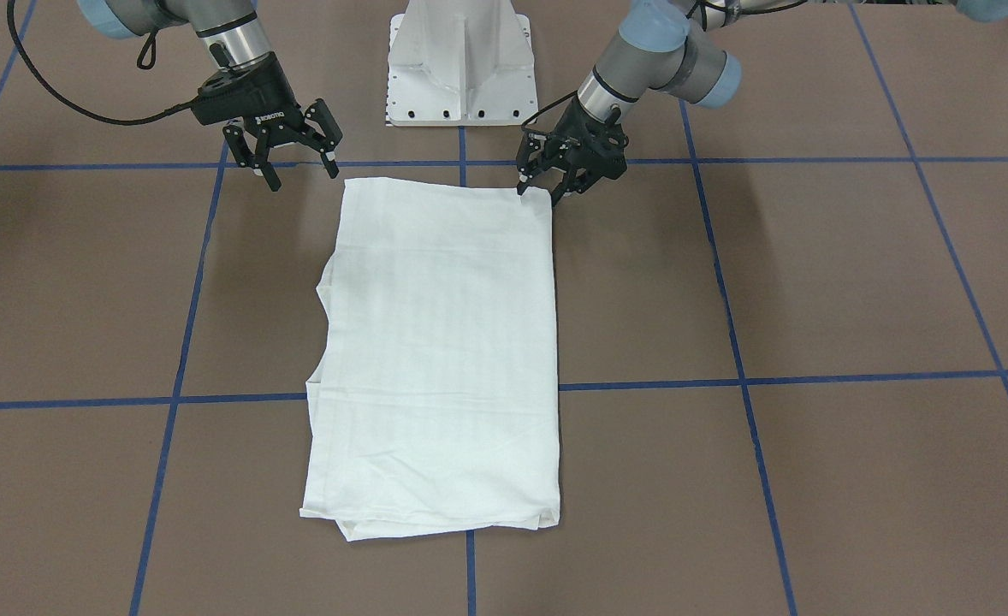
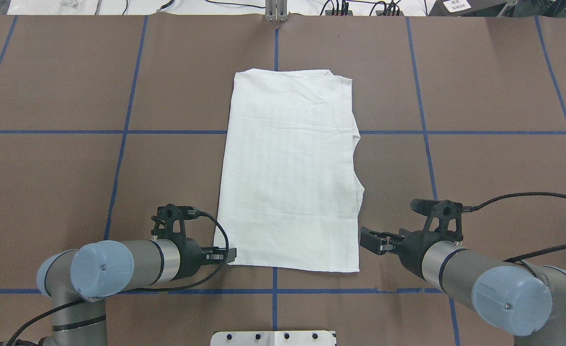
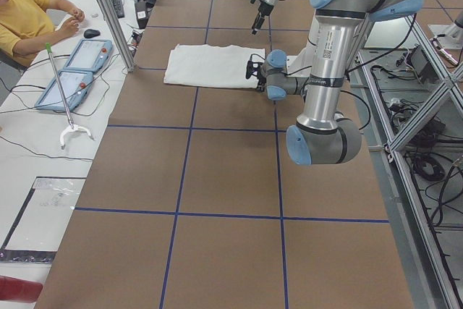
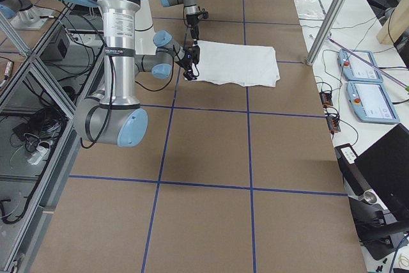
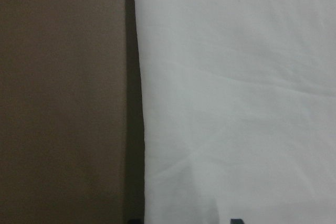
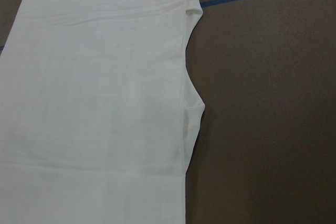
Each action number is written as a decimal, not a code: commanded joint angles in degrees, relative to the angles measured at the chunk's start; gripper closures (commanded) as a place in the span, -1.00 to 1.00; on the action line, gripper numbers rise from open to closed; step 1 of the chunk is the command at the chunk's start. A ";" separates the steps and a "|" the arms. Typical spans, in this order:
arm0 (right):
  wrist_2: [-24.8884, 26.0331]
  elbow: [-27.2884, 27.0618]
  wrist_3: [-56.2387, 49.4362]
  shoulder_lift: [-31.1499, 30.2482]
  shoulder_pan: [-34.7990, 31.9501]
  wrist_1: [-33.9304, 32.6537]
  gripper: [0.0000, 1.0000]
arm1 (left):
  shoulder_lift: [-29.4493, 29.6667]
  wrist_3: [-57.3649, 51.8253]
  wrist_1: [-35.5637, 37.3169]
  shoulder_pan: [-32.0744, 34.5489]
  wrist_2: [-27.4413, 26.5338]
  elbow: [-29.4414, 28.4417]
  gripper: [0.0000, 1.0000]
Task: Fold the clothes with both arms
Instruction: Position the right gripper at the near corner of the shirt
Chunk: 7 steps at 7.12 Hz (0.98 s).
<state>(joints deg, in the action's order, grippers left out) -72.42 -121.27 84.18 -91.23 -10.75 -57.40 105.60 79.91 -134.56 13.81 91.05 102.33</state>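
White T-shirt [image 1: 435, 342] folded flat; left fingers [image 1: 525, 175] spread at corner, right fingers [image 1: 263, 167] spread just beside

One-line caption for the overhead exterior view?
Folded white T-shirt on the table, left gripper and right gripper beside its near corners.

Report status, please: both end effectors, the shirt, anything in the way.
Left end effector open, at a robot-side corner of shirt. Right end effector open, just off the other robot-side corner. Shirt flat, folded into a long rectangle. Nothing lying on it.

Folded shirt [image 2: 288, 168] lies flat, left pincer [image 2: 228, 253] and right pincer [image 2: 370, 241] at near corners.
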 commanded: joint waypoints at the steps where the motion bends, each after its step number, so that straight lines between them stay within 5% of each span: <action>1: 0.00 0.15 0.02 0.00 0.11 0.00 -1.00 | 0.14 0.16 0.00 -0.01 0.00 0.06 0.52; 2: 1.04 0.59 0.02 0.18 0.98 -0.08 -1.00 | 0.14 0.16 -0.09 0.08 -0.08 0.41 1.00; 5: 2.02 4.70 18.22 6.92 3.71 -3.83 -0.89 | 0.14 0.16 -0.09 0.08 -0.35 0.85 1.00; 7: 1.85 6.57 32.39 16.04 5.64 -18.73 -0.71 | 0.05 0.24 -0.09 0.17 -0.43 0.85 1.00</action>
<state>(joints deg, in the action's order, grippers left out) -70.49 -115.76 108.24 -80.45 -6.37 -67.64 105.68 80.13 -134.65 13.91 90.70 103.15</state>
